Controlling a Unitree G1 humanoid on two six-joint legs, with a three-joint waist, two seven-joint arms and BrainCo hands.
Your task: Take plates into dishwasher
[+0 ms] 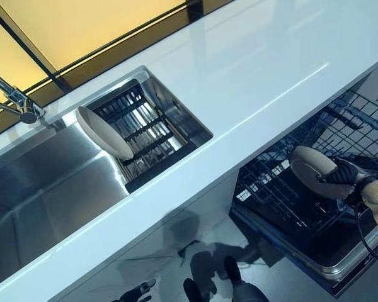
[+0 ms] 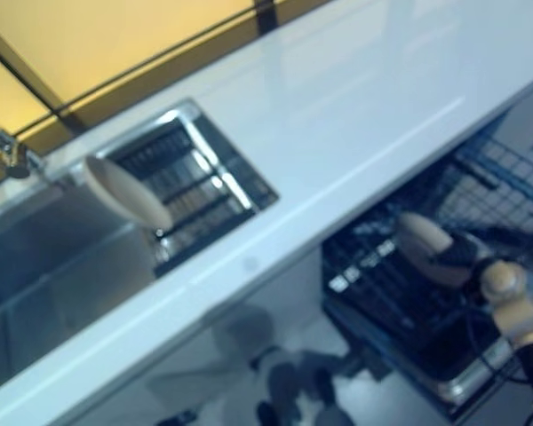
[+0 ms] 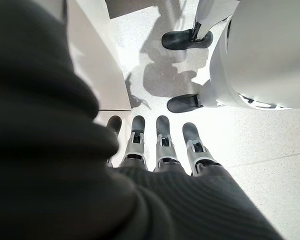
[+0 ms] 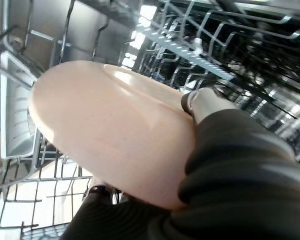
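A cream plate (image 1: 103, 131) stands on edge in the drying rack (image 1: 145, 123) inside the sink. My right hand (image 1: 341, 173) is shut on a second cream plate (image 1: 310, 168), with the thumb (image 4: 206, 101) pressed on its face. It holds the plate tilted just above the wires of the open dishwasher's lower rack (image 1: 283, 204). In the right wrist view the plate (image 4: 105, 130) hangs over the rack tines. My left hand (image 3: 162, 145) hangs low beside the cabinet front with its fingers straight and empty.
The white counter (image 1: 258, 82) runs between the steel sink (image 1: 44, 189) and the dishwasher. A faucet (image 1: 12, 97) stands at the far left. A pulled-out upper wire basket (image 1: 359, 119) sits above the lower rack to the right.
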